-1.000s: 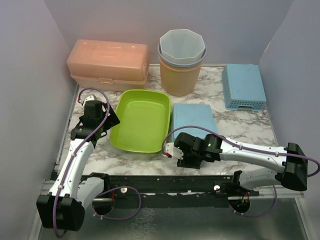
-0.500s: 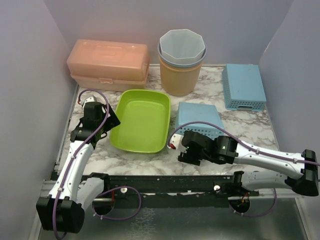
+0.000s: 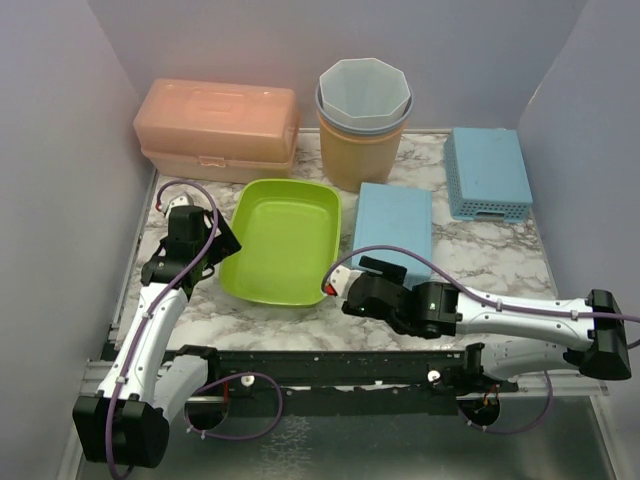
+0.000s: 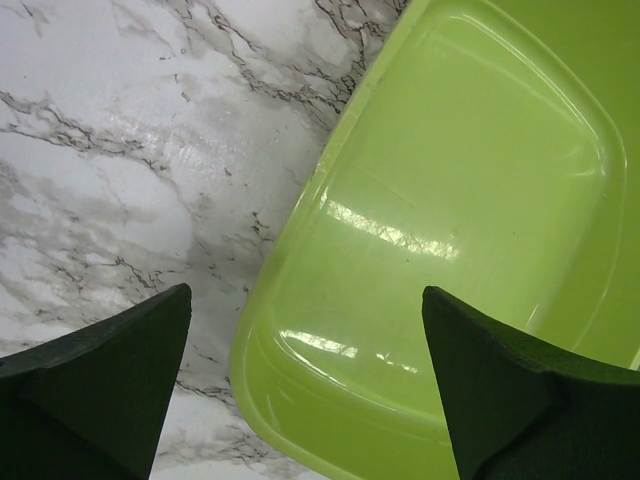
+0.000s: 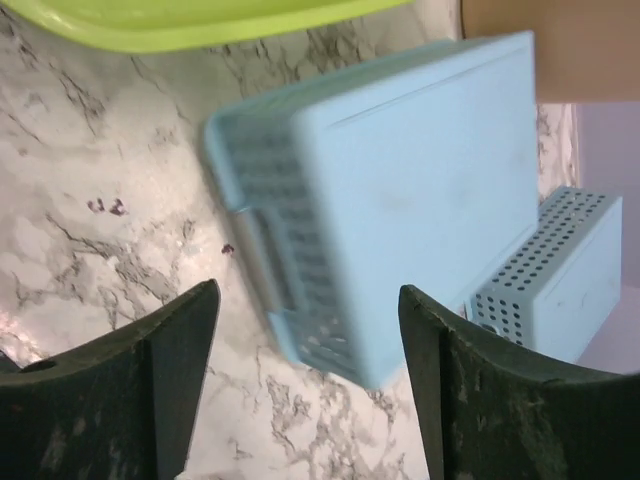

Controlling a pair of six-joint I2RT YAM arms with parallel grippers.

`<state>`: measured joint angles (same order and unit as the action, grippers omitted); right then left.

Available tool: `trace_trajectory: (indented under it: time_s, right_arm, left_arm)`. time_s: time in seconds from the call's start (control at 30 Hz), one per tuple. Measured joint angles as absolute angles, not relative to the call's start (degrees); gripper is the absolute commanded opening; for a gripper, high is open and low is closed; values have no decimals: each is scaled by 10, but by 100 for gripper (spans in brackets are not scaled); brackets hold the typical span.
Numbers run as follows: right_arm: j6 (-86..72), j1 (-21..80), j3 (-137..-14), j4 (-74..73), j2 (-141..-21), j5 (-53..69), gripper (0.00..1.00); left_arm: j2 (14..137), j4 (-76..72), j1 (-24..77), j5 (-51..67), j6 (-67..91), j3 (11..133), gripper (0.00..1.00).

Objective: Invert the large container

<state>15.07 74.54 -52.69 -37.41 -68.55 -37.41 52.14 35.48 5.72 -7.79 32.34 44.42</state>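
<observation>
A large light-blue perforated basket [image 3: 393, 225] is tipping down bottom-up onto the marble table, right of a lime-green tub [image 3: 282, 240]. It also shows in the right wrist view [image 5: 420, 180], blurred. My right gripper [image 3: 342, 290] is open and empty just in front of the basket's near left corner, not touching it [image 5: 308, 290]. My left gripper [image 3: 215, 245] is open and empty over the tub's left rim; in the left wrist view [image 4: 305, 292] one finger is over the marble and one over the tub [image 4: 450, 200].
A smaller blue perforated basket [image 3: 488, 172] lies bottom-up at the back right. An orange bin holding a pale tub [image 3: 363, 125] stands at the back centre. A closed salmon lidded box [image 3: 218, 128] is at the back left. Walls enclose three sides.
The large blue basket has moved away from me toward the back and turned straight. My right gripper has shifted slightly left and stays open. The left arm has barely moved.
</observation>
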Motion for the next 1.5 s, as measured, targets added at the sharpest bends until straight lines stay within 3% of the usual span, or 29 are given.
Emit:
trace_trajectory:
  time_s: [0.2,0.33,0.43,0.67,0.87,1.17,1.5]
  right_arm:
    - [161,778,-512,-308,-642,-416,76]
    - [163,780,-486,-274,-605,-434,85]
    - [116,770,-492,-263,-610,-465,86]
    - [-145,568,-634,-303,-693,-402,91]
    - [-254,479,-691,-310,-786,-313,94]
    - [-313,418,-738,-313,-916,-268,96]
    - [-275,383,-799,-283,-1027,-275,96]
  left_arm:
    - [521,354,57,-75,323,444,99]
    - [520,354,57,-74,321,441,99]
    - [520,355,57,-71,319,440,99]
    - [519,354,57,-69,314,440,99]
    - [521,351,57,-68,306,440,99]
    - [541,310,57,-65,268,422,99]
    - [564,284,57,-60,263,413,99]
